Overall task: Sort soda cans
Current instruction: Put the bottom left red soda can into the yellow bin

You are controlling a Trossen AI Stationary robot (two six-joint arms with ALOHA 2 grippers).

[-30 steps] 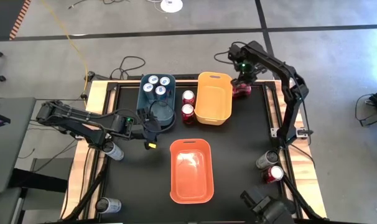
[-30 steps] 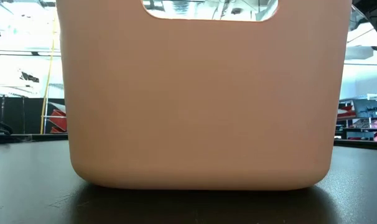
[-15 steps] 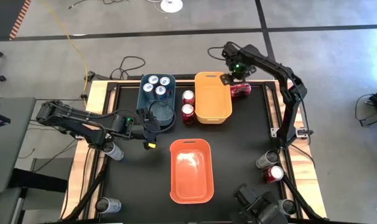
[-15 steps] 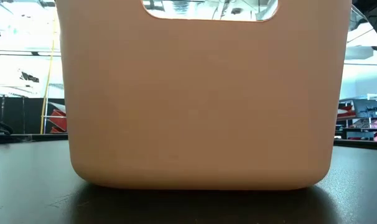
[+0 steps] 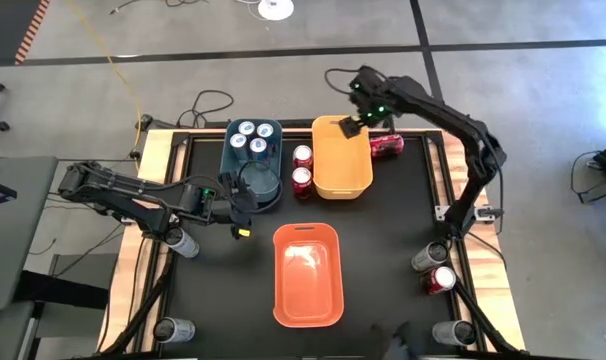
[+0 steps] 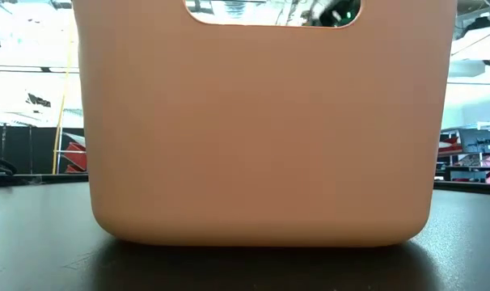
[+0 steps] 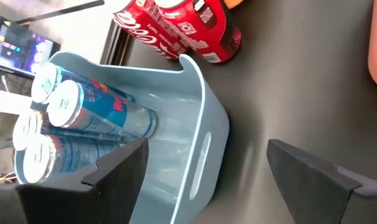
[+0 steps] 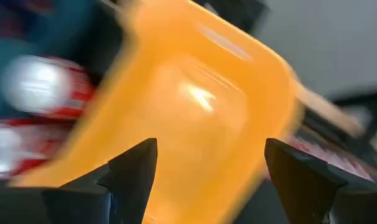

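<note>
The soda cans are small metal cylinders with silver tops. Four blue cans [image 5: 254, 138] stand in the far end of the blue bin [image 5: 251, 180]; in the left wrist view their blue-and-silver sides carry red lettering too partial to read. Two red cans [image 5: 302, 168] stand between the blue bin and the yellow bin [image 5: 342, 180], with white Coca-Cola script. Another red can [image 5: 387, 144] lies on its side just right of the yellow bin. Grey and red cans [image 5: 435, 268] stand at the counter's [image 5: 403, 220] right edge, grey ones [image 5: 181, 243] at the left.

The right pincer [image 5: 350, 126] hovers over the yellow bin's far end, fingers spread, holding nothing. The left pincer [image 5: 245, 200] sits open at the blue bin's near end, empty.
</note>
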